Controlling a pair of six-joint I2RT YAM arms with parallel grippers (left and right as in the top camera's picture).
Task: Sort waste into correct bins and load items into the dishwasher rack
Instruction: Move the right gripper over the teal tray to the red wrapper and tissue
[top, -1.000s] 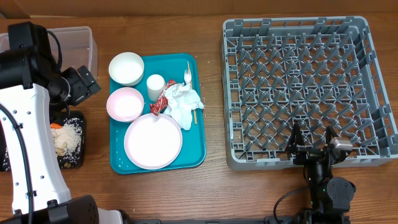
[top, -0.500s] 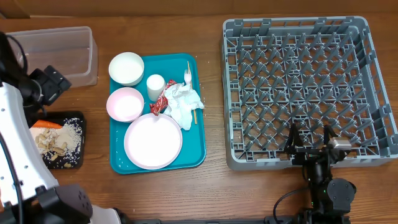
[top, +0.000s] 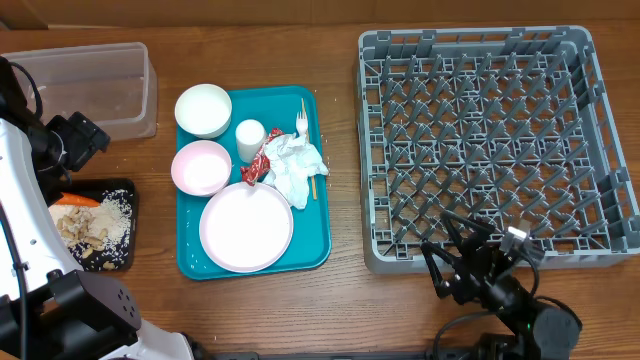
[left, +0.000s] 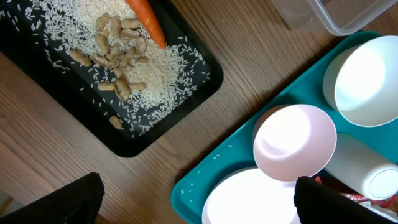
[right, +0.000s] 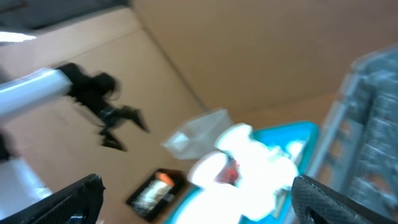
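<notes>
**Overhead: both grippers empty, dishes on the teal tray**

Overhead, the grey dishwasher rack (top: 490, 140) fills the right side of the table with nothing in it. The right gripper (top: 452, 256) hangs at its near left corner, angled left, with its fingers spread and nothing held. Its own camera is blurred.

At centre, the flat teal tray (top: 318, 235) carries the dishes. The pale-pink plate (top: 246, 227) lies nearest, and the pink bowl (top: 201, 166) and white bowl (top: 203, 109) are farther back on the left. The small white cup (top: 250, 135) stands just beside them.

The crumpled napkin (top: 298, 168) lies over the plate's far right rim and covers much of the white fork (top: 300, 124) and the wooden stick (top: 304, 106). The red-and-white wrapper (top: 258, 160) is wedged between cup, napkin and plate.

At far left sits the clear tub (top: 100, 85). Nearer is the black tray (top: 128, 205), holding rice (left: 155, 74), a carrot (left: 146, 22) and beige scraps (left: 115, 53).

The left gripper (top: 78, 138) hovers between those two bins, its jaws wide apart and holding nothing.
</notes>
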